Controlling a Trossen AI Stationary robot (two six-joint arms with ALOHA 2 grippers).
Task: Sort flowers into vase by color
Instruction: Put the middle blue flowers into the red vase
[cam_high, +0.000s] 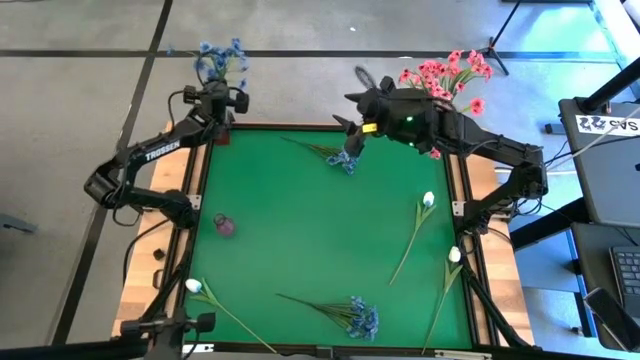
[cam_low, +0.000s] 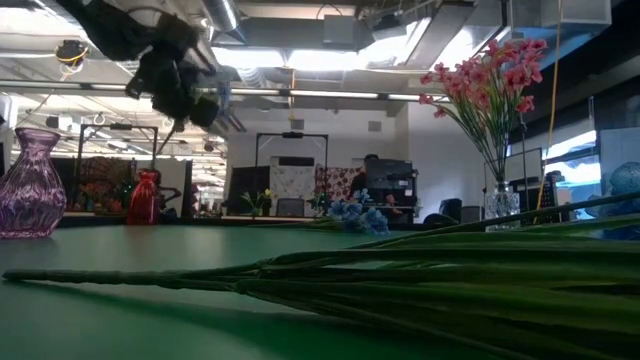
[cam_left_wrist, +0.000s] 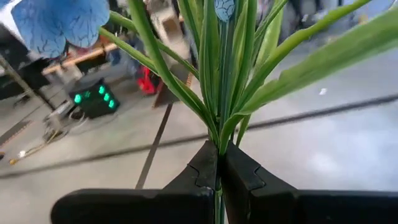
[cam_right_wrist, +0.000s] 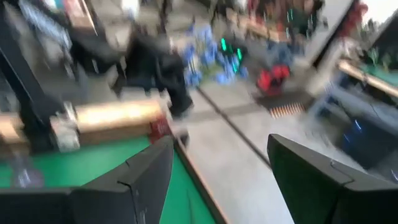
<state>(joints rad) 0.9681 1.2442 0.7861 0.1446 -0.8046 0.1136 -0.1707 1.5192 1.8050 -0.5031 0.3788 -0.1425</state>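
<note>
The blue-flowered artificial sprig (cam_high: 219, 57) on its thin green stem is pinched in the left gripper (cam_left_wrist: 219, 177) at the table's far left corner, fingers closed tight on the stalk where the long leaves fan out. Its long axis runs from the jaws out past the table edge, blooms pointing away over the grey floor. Other flowers lie flat on the green tabletop (cam_high: 300, 230): a second blue sprig (cam_high: 340, 155) near the far edge, a third blue sprig (cam_high: 345, 315) near the front, and three white-budded stems, one (cam_high: 417, 228) right of centre, one (cam_high: 446, 285) by the right rim, one (cam_high: 225, 310) at the front left corner. The pink blooms (cam_high: 445, 75) stand bunched beyond the far right corner.

The right gripper (cam_high: 348, 140) hangs above the second blue sprig, fingers spread wide and empty.

My worry is the thin stem: held that low, the sprig could swivel in the grip and miss a vase mouth. The small purple glass vase (cam_high: 223, 224) on the left looks light enough to tip if nudged.
</note>
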